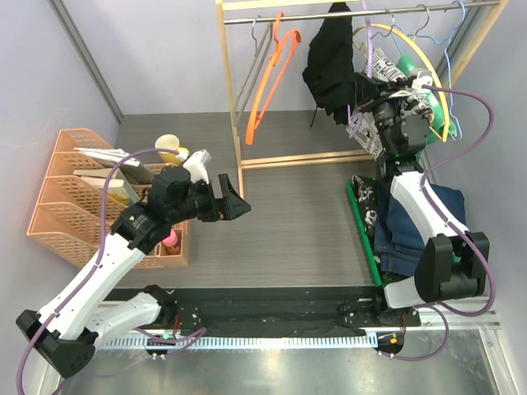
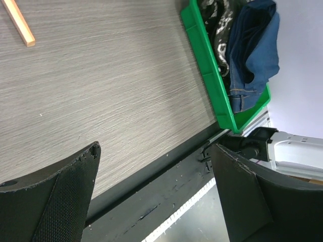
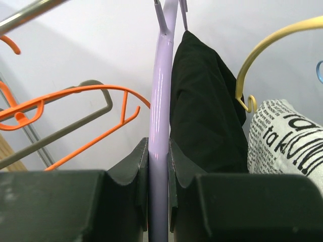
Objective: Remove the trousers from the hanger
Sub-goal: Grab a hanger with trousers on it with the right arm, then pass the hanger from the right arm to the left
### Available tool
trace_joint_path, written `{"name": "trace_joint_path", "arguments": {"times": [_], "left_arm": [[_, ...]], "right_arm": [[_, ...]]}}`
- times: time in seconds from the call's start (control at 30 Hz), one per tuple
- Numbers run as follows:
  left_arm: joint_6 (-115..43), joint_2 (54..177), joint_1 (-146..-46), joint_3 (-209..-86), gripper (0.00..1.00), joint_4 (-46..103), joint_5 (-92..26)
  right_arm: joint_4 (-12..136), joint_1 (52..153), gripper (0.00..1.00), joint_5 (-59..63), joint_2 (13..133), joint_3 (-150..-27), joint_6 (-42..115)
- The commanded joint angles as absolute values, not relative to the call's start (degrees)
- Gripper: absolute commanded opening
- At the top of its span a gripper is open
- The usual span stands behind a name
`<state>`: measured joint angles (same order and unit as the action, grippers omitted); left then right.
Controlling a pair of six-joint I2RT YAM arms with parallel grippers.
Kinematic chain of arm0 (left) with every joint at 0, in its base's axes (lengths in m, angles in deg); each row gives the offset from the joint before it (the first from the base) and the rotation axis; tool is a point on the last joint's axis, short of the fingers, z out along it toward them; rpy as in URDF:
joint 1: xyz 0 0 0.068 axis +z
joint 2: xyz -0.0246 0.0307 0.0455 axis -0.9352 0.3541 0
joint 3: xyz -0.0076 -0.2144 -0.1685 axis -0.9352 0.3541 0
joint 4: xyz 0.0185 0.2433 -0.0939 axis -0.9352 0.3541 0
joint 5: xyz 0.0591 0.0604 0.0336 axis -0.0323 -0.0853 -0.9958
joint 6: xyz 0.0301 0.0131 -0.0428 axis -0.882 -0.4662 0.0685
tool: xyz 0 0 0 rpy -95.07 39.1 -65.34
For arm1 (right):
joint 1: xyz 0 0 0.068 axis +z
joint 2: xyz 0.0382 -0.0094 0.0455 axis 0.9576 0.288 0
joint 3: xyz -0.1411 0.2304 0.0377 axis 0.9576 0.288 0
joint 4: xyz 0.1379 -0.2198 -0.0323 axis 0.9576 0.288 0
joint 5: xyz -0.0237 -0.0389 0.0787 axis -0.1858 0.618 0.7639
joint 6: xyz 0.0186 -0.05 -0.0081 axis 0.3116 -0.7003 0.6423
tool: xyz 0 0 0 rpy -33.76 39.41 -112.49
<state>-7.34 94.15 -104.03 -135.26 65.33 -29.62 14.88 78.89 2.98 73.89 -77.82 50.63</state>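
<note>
Grey table below the rail; right gripper clamped on the lilac hanger, black trousers hanging against it, seemingly its load; newspaper-print pair just beside. Left gripper spread wide, empty; denim pair and marbled pair already lie in the green tray, so at least two are already off.

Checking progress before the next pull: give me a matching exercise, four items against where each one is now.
1 black trousers
2 denim trousers
3 lilac hanger
4 orange hanger

a in the green tray
b between the right fingers
c bare on the rail
d hanging against the lilac hanger

Pairs: 1-d, 2-a, 3-b, 4-c
</note>
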Motion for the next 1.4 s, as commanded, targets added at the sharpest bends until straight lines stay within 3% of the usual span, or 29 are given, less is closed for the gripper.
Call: {"name": "trace_joint_path", "arguments": {"times": [0.0, 0.33, 0.53, 0.7, 0.97, 1.1, 1.37], "left_arm": [[-7.0, 91.4, -104.0, -136.5, 0.89, 63.3, -28.5], [-4.3, 87.6, -104.1, -137.5, 0.89, 64.0, -27.8], [-1.3, 85.7, -104.1, -136.4, 0.89, 61.8, -24.7], [1.5, 84.2, -104.0, -137.8, 0.89, 61.2, -22.1], [11.5, 83.3, -104.1, -138.5, 0.89, 52.5, -13.5], [16.0, 83.4, -104.0, -137.6, 0.9, 48.2, -10.3], [10.9, 81.8, -104.1, -137.8, 0.87, 48.0, -14.8]], "right_arm": [[6.1, 79.1, 0.01, 3.1, 68.7, -79.9, 51.4], [24.2, 79.1, 0.01, 2.3, 61.1, -78.1, 54.7], [38.2, 79.2, 0.01, 1.5, 48.1, -71.1, 56.8], [57.1, 79.2, 0.01, 2.4, 38.2, -71.3, 58.5], [88.0, 79.1, 0.01, 13.2, 32.8, -75.4, 59.3], [95.2, 79.1, 0.01, 17.4, 29.9, -75.7, 57.4], [98.2, 79.2, 0.01, 21.1, 27.8, -80.1, 66.5]]}}
